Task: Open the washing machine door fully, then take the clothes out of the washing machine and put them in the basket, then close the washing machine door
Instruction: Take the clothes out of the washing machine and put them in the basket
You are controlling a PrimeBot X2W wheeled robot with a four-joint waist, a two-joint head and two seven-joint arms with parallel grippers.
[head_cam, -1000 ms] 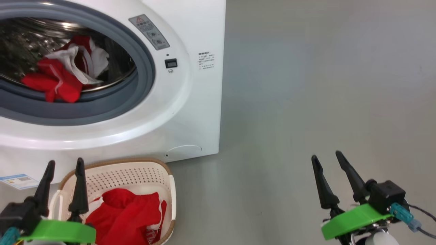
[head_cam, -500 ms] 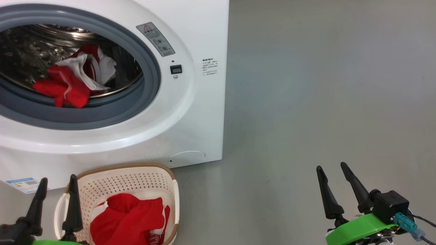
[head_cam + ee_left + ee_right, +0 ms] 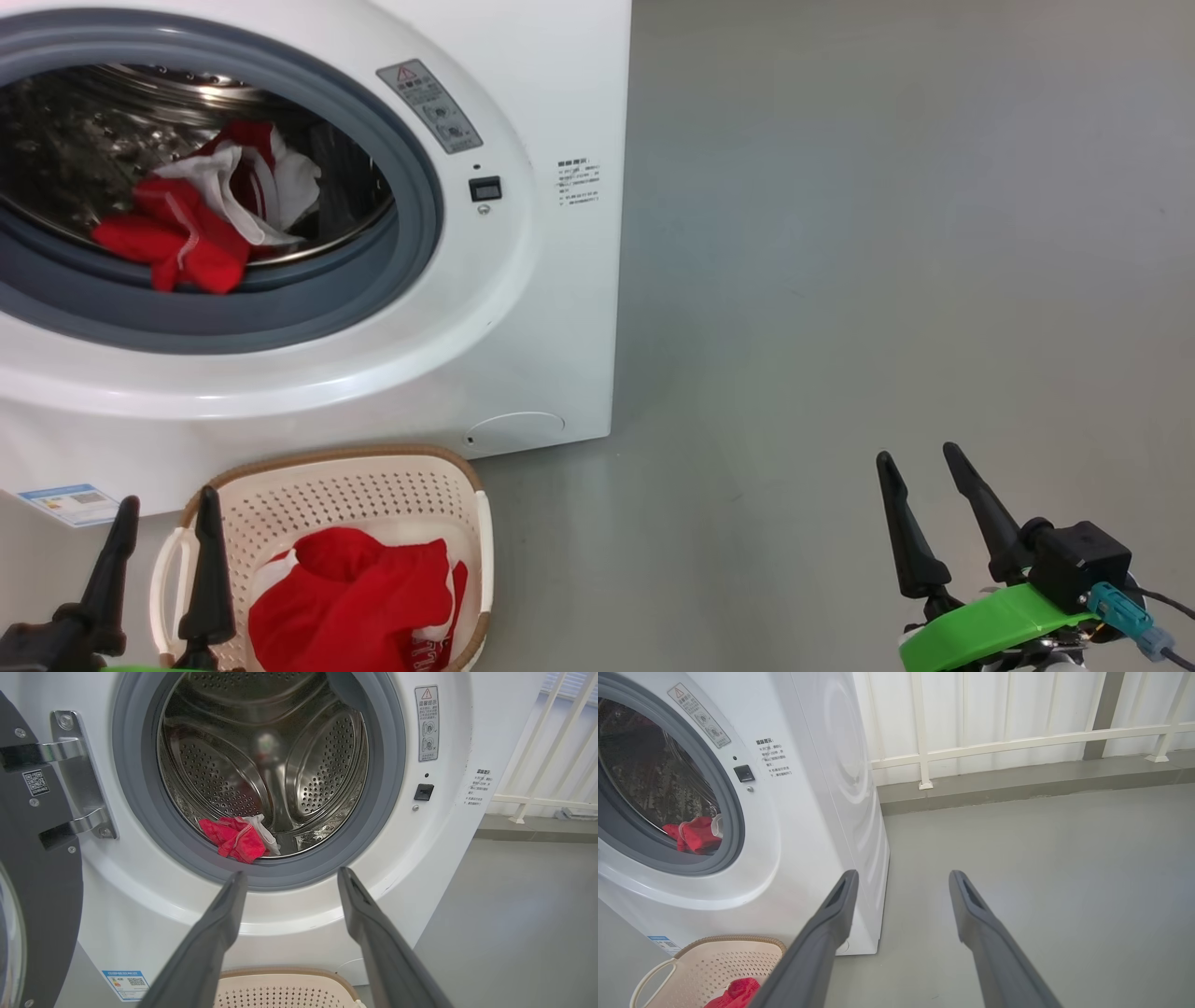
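Head view: my left gripper (image 3: 166, 500) sits low at the left, fingers spread with nothing between them, just before the basket (image 3: 373, 457). My right gripper (image 3: 917, 455) is low at the right over bare floor (image 3: 840, 280), likewise spread and empty. The washing machine (image 3: 551, 308) stands open. The clothes (image 3: 182, 238), a red-and-white bundle, lie at the front lip of the drum, reaching the grey rubber ring (image 3: 411, 233). Another red garment (image 3: 345, 597) is heaped in the basket.

Left wrist view: the washing machine door (image 3: 42, 882) hangs wide on its steel hinge (image 3: 77, 788), off to the left. My fingers aim at the drum mouth. The bundle rests low in the steel drum (image 3: 313, 760), left of centre.

Right wrist view: the same bundle seen obliquely through the opening, with the basket below on the floor, close to the machine's front.

Handling, my judgement: the fabric is soft, light and limp, not fragile. It will sag and trail when lifted and could catch on the ring. Best hold is the raised fold atop the heap, pinched fully shut since the cloth is thin. Lift clear of the ring before swinging down to the basket.
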